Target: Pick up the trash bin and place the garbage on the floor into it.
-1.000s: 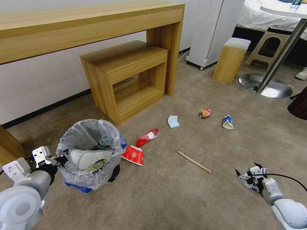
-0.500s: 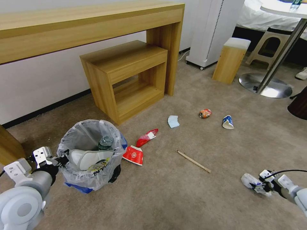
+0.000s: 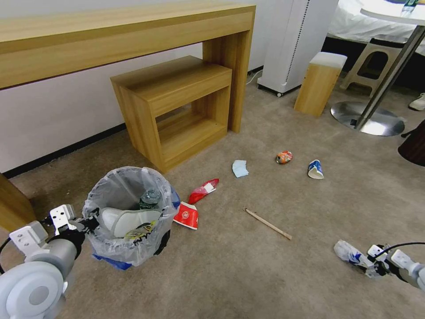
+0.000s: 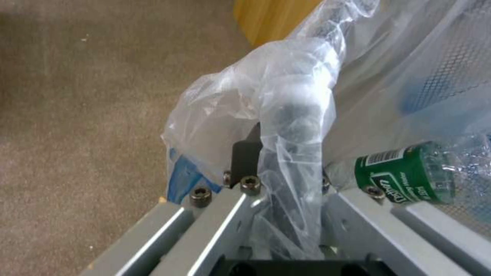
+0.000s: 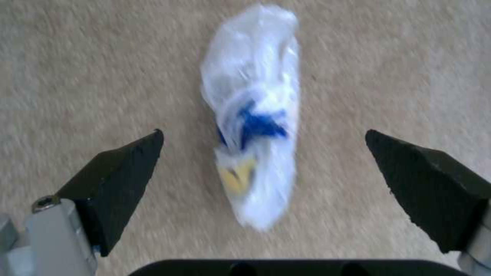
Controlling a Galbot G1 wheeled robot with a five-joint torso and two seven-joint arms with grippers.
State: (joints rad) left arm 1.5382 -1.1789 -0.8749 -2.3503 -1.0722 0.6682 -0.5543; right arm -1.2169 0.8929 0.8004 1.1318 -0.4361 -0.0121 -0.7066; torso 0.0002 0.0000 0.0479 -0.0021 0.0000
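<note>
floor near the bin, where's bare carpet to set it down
Bare carpet lies in front of the trash bin, between it and the wooden stick, out toward the right claw. Crowded beside the bin: red wrappers touch its side.

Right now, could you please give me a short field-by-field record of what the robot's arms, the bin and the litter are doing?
left gripper: shut on the bag-lined rim of the trash bin
right gripper: open, jaws spread either side of a white and blue wrapper on the carpet
in the bin: white slipper, green-labelled bottle
beside the bin: two red wrappers
farther out on the carpet: wooden stick, blue tissue, crushed can, paper cup
</note>
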